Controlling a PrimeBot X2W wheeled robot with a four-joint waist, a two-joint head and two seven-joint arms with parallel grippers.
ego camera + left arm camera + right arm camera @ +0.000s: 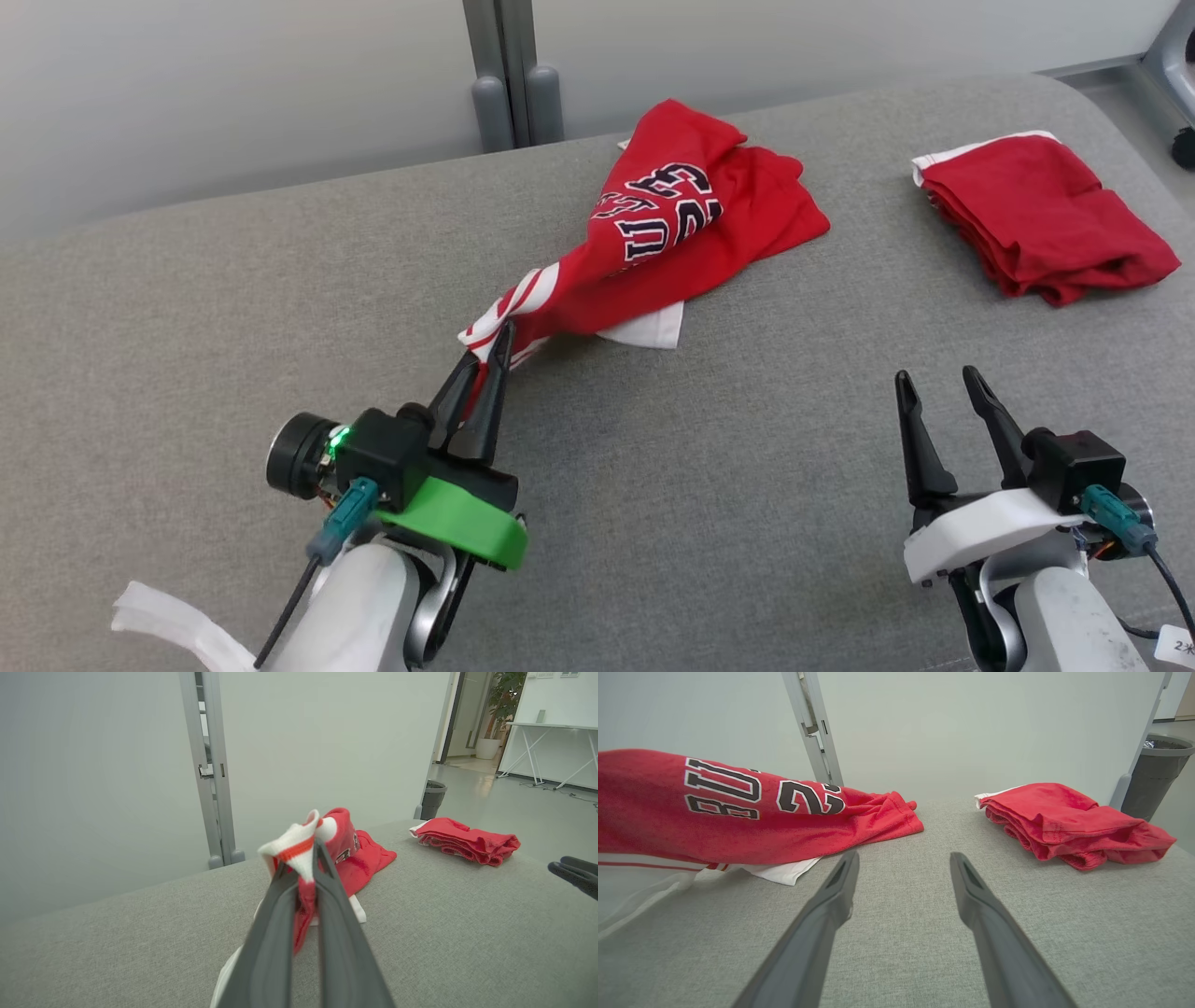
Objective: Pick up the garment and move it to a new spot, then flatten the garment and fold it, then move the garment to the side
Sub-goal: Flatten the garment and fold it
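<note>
Pinching garment (653, 233) hem: left hand (504, 331) | long axis diagonal, near-left to far-right | right hand (936, 375) wide, empty

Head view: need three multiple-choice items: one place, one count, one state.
1. Where is the folded pile relative to the lettered garment?
A. To its right
B. Beneath it
C. To its left
2. How many separate red heaps of cloth lie on the grey surface?
A. One
B. Two
C. Three
3. The left tool is:
A. Open above the cloth
B. Shut on the lettered garment's striped edge
C. Shut on nothing
Key: 1 A, the pile sits apart toward the robot's right; 2 B, garment plus pile; 3 B, it pinches the white-and-red trim.
</note>
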